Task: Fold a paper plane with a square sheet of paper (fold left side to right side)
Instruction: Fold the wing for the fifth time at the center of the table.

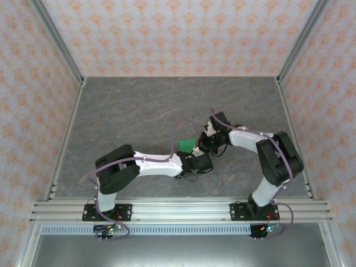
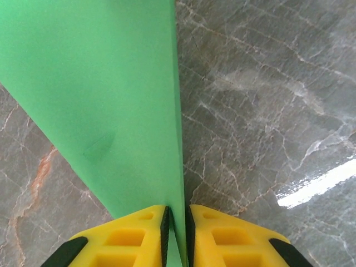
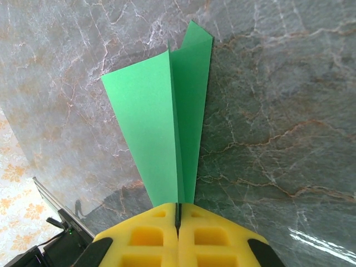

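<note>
The paper plane point(image 1: 187, 144) is a bright green, creased, pointed shape held above the middle of the grey marbled table point(image 1: 139, 111). My left gripper point(image 1: 194, 154) comes at it from the near side. In the left wrist view the left gripper point(image 2: 177, 208) has its yellow fingers drawn in on the paper plane point(image 2: 111, 83), whose folded edge runs between the black pads. My right gripper point(image 1: 207, 139) reaches in from the right. In the right wrist view the right gripper point(image 3: 178, 204) is pressed shut on the narrow end of the paper plane point(image 3: 161, 122), and the layers fan out away from it.
Patterned walls point(image 1: 178, 33) and metal corner posts point(image 1: 58, 39) enclose the table on three sides. An aluminium rail point(image 1: 178, 210) carries both arm bases at the near edge. The two wrists sit close together at mid-table.
</note>
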Tool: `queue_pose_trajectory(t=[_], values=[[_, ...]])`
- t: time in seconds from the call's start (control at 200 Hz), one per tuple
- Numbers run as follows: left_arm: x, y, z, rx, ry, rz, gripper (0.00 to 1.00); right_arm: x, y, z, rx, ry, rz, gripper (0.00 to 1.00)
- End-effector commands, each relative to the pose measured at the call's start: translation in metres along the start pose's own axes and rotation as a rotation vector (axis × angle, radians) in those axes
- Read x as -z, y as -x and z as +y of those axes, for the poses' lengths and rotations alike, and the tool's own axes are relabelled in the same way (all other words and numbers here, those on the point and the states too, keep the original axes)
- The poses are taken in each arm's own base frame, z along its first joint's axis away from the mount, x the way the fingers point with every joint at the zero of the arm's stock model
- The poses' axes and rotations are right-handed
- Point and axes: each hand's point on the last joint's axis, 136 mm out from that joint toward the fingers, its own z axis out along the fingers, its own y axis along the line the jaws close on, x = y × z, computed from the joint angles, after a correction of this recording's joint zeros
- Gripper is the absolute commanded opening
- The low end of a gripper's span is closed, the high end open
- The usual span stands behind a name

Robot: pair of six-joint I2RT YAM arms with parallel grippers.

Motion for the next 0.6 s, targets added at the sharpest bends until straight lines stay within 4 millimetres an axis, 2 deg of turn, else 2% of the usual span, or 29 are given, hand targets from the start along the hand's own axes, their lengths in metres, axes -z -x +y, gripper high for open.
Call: queue_pose_trajectory(t=[0.0, 0.12, 0.23, 0.33, 0.465, 0.595], values=[[0.007, -0.008, -0.004, 0.018, -0.033, 0.017, 0.15, 0.000, 0.005, 0.002, 0.015, -0.017, -0.010, 0.00], [0.012, -0.003, -0.006, 0.019, -0.045, 0.006, 0.09, 0.008, 0.010, 0.007, 0.025, -0.004, -0.044, 0.02], [0.015, -0.001, -0.006, 0.020, -0.056, 0.002, 0.06, 0.027, 0.021, 0.016, 0.033, 0.039, -0.123, 0.12], [0.014, -0.001, -0.008, 0.022, -0.069, 0.008, 0.06, 0.054, 0.030, 0.020, 0.049, 0.051, -0.213, 0.23], [0.012, 0.000, -0.012, 0.047, -0.117, 0.015, 0.05, 0.088, 0.034, 0.006, 0.054, -0.009, -0.328, 0.39], [0.010, 0.002, -0.013, 0.102, -0.185, 0.017, 0.05, 0.103, 0.026, -0.009, 0.061, -0.060, -0.371, 0.44]])
